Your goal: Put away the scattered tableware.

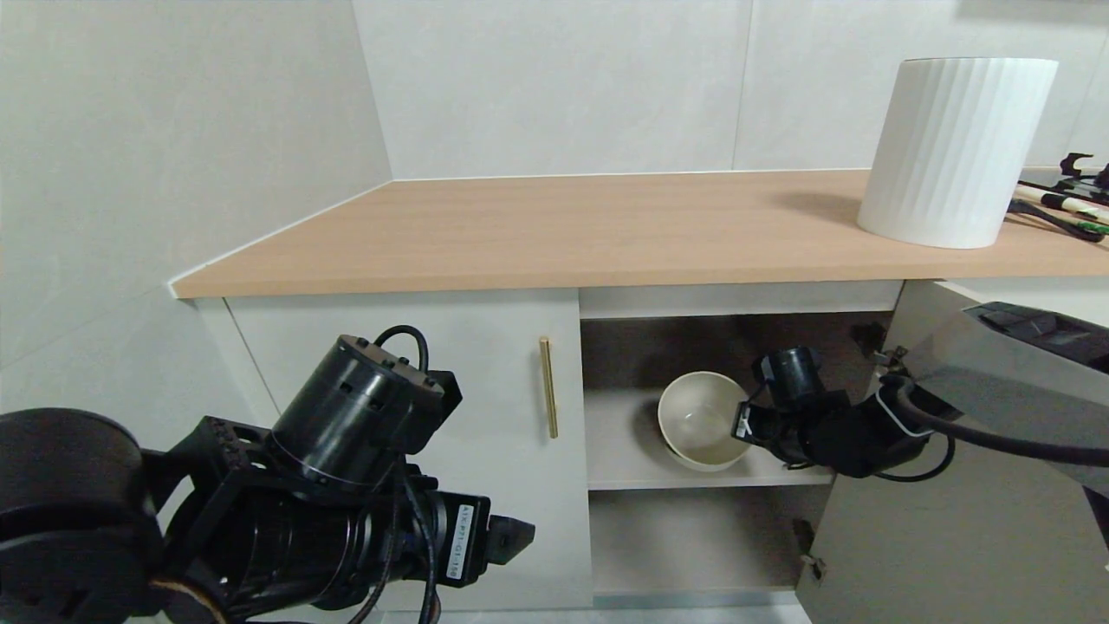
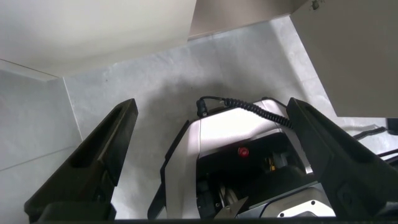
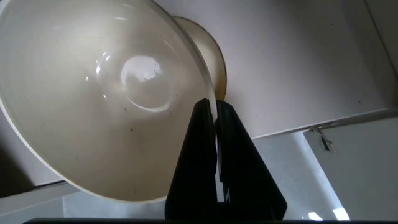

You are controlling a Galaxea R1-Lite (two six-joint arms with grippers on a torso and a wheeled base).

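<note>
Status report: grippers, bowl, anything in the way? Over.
Right gripper shut on bowl rim, bowl tilted over upper shelf. Left gripper open, empty, low by closed door. A dish between bowl and shelf.

cream bowl (image 1: 698, 421), white ribbed canister (image 1: 953, 147)

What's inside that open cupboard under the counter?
A cream bowl, tilted, its rim pinched by the right gripper, over a dish on the upper shelf. The arm hides the shelf's right end; the shut door covers the rest.
</note>
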